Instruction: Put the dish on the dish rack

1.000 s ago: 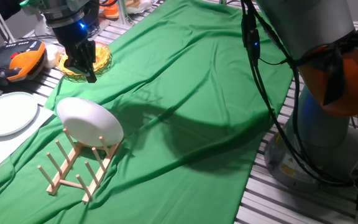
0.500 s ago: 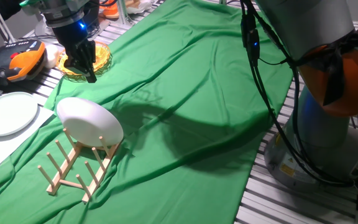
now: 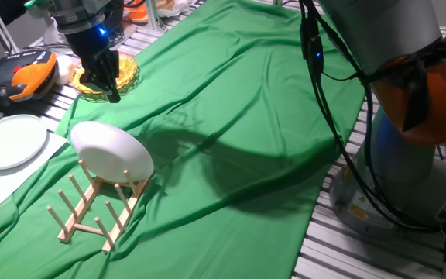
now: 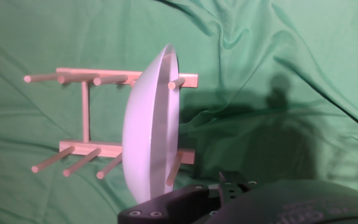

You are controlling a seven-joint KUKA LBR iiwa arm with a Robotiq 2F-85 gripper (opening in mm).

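I'm seeing the dish [image 3: 112, 152] standing in the rack's [image 3: 91, 209] far slot, my gripper [image 3: 108, 87] hovering beyond, fingers empty, spread unclear.

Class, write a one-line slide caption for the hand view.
White dish standing on edge between the pegs at one end of the wooden dish rack, on green cloth.

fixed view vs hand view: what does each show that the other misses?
Fixed view only: the gripper raised clear of the dish, the paler plate at left and the wire basket with orange-yellow contents behind.
Hand view only: the dish edge-on, standing between pegs at one end of the rack.
Both: the dish on the dish rack, over green cloth.
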